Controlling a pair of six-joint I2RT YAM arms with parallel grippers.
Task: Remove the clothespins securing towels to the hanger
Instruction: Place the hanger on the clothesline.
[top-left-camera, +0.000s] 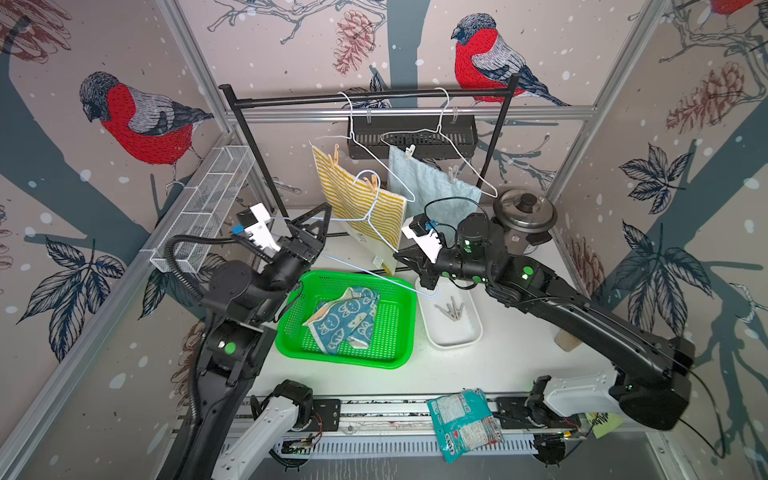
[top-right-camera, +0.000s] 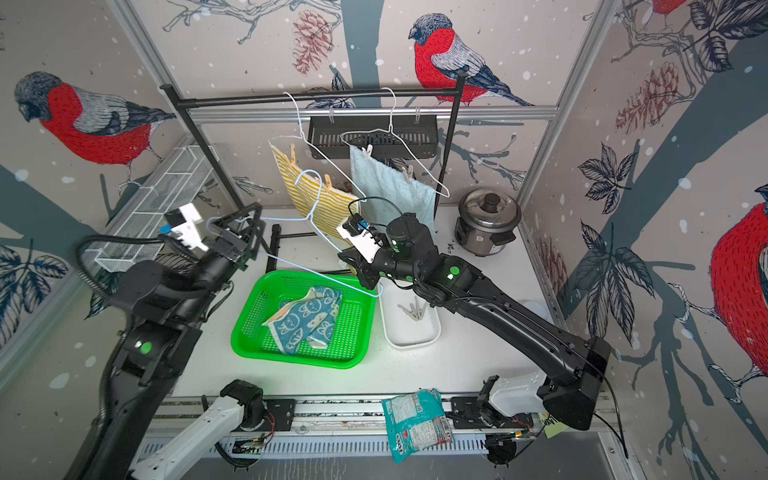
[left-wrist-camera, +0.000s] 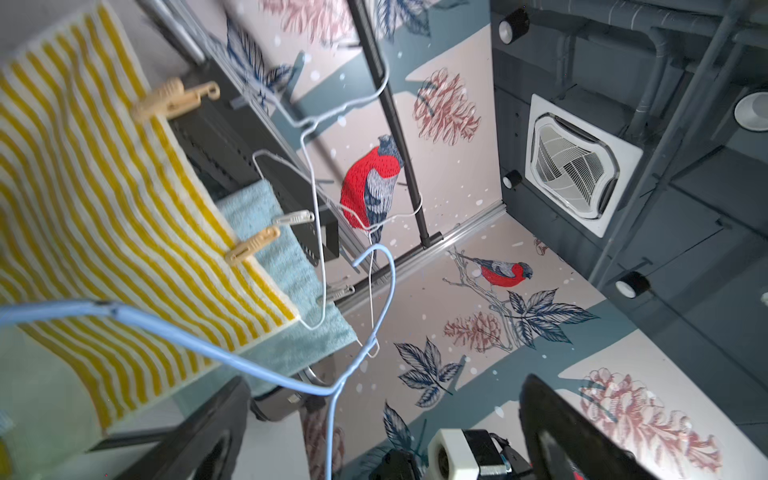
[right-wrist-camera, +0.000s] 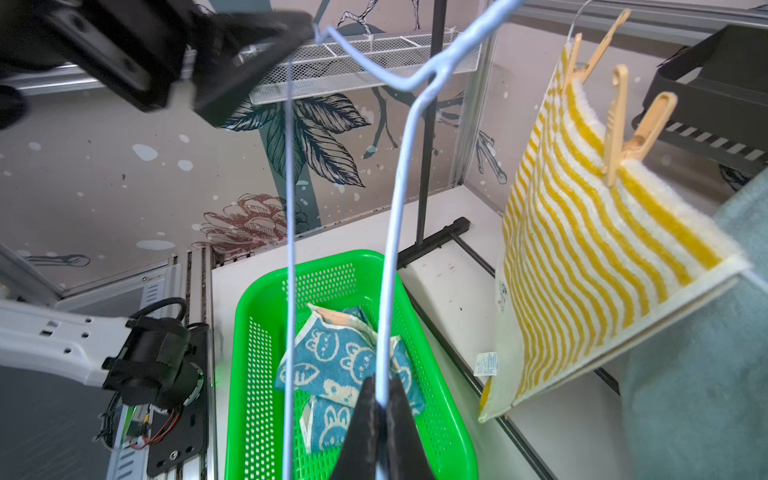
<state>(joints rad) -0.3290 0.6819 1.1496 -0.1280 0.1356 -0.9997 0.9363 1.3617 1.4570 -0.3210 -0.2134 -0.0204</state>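
A light-blue wire hanger with no towel on it hangs between my arms above the green basket. My right gripper is shut on its wire. My left gripper is open, and the hanger's other end passes between its fingers. The teal-blue towel lies in the basket. On white hangers on the rack, tan clothespins pin the yellow-striped towel and pale clothespins pin the light-blue towel. Three loose clothespins lie in the white tray.
The black rack stands at the back with a black slotted basket behind it. A rice cooker sits at the back right and a white wire basket hangs on the left wall. A snack bag lies on the front rail.
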